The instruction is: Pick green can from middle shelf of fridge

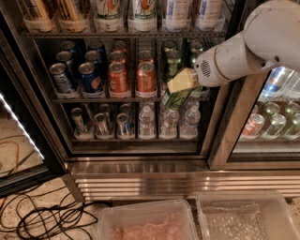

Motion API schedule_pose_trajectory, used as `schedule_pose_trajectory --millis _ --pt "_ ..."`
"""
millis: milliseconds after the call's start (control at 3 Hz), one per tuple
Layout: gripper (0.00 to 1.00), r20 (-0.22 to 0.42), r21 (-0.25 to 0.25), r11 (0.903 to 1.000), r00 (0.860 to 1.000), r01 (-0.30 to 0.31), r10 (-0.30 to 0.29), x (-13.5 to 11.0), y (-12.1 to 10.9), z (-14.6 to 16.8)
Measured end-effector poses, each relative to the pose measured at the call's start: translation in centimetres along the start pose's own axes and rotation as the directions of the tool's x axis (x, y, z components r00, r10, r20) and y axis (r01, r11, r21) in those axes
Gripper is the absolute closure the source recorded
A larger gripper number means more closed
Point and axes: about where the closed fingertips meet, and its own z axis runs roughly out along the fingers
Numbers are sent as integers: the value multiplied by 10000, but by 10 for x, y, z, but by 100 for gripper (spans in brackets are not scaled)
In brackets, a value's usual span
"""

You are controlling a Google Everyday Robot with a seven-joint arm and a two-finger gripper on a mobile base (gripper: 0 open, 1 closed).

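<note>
The fridge (140,171) stands open with its dark interior in view. The middle shelf (93,99) carries blue, orange and green cans in clear trays. My gripper (180,83), with pale yellow fingers (178,80) on a white arm, is at the right end of that shelf. It is shut on a green can (173,100). The can is tilted, and its lower end hangs in front of the shelf edge, over the water bottles below. More green cans (171,62) stand behind on the shelf.
Blue cans (87,75) and orange cans (146,75) fill the left and middle of the shelf. Small water bottles (146,121) stand below, tall bottles (143,11) above. A door frame (234,126) stands at right. Two clear bins (150,222) and black cables (37,215) lie on the floor.
</note>
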Motion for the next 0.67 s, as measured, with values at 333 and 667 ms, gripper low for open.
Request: schedule_pose_trajectory --millis 333,667 --pt "100 -1099 -1035 9945 9939 -143 28 31 19 -10" --pt "100 -1590 -1266 9918 9873 -170 -33 43 26 -11"
